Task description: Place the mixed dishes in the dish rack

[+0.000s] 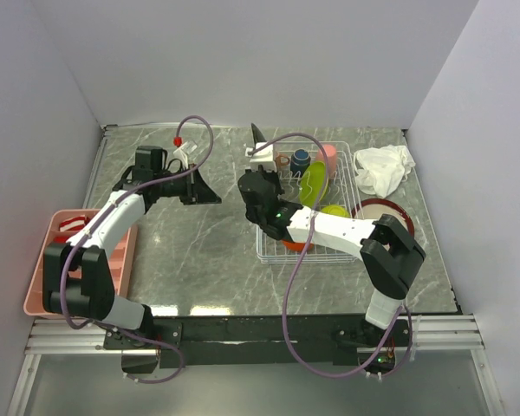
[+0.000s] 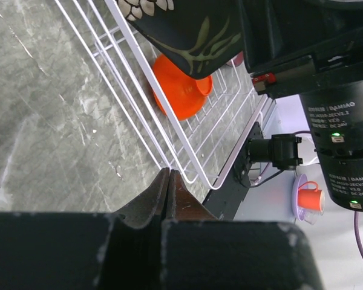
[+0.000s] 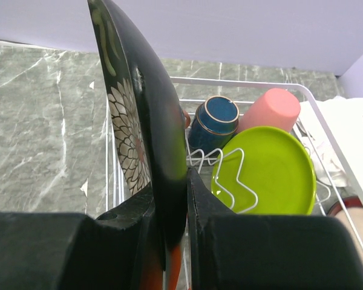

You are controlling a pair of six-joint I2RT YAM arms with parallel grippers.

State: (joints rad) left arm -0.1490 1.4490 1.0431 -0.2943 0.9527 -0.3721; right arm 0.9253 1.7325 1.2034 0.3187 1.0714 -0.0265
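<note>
At the left side of the rack [image 3: 242,83], the right gripper [image 3: 172,181] is gripping the floral plate [image 3: 139,121] by its near edge. It is holding the plate upright on edge over the wires; whether the plate is touching them I cannot tell. Inside the rack, a navy cup [image 3: 215,121] and a pink cup [image 3: 269,109] are lying side by side at the far end. A green plate [image 3: 266,175] is leaning among the prongs just near of them, and a green bowl [image 1: 334,211] is sitting to its near right. An orange bowl [image 2: 178,90] is resting at the near left, below the held plate. Right of the rack, a brown plate [image 1: 381,211] is lying on the table [image 1: 199,251], with a rag [image 1: 383,166] beyond it. Far to the left, a pink tray [image 1: 43,269] is holding something red and white. The left gripper [image 2: 169,174] is hovering left of the rack, fingers pressed together and empty.
</note>
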